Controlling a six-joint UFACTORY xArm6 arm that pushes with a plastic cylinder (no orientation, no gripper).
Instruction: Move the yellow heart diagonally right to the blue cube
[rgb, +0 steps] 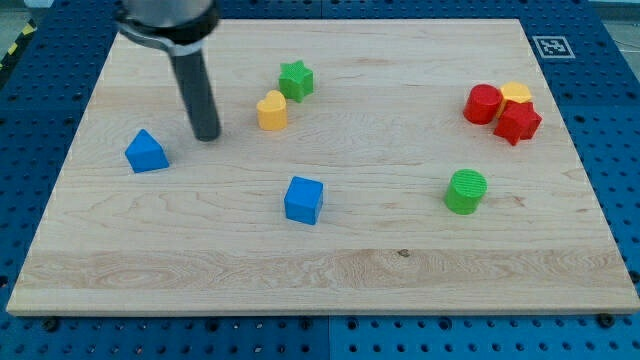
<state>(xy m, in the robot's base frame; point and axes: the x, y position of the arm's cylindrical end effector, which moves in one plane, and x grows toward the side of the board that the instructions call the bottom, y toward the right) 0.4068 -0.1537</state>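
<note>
A pale wooden worktop (330, 270) is lying on a blue pegboard base (620, 140), and small coloured blocks are sitting spread across it.

At the view's left, a blue house-shaped plastic block (146, 151) is resting by itself. Just to its right, my tip (206, 137) is standing on the wood at the lower end of the straight dark rod (195, 90), which is coming down from the view's top. There is no claw on this arm, so nothing is being clenched or released; my tip is touching no block.

To the right of my tip, with a gap of bare wood between, the yellow heart-shaped plastic block (271, 111) is sitting upright. A green star-shaped plastic block (296, 80) is sitting just beside it, up and to its right, very close or touching.

The blue plastic cube (304, 200) is lying below and slightly right of the yellow heart, well apart from it.

Further right, a green ribbed plastic cylinder (466, 191) is standing alone. Toward the view's upper right, a red plastic cylinder (482, 104), a yellow plastic block (516, 93) whose shape I cannot make out, and a red star-shaped plastic block (518, 123) are huddling together, touching.
</note>
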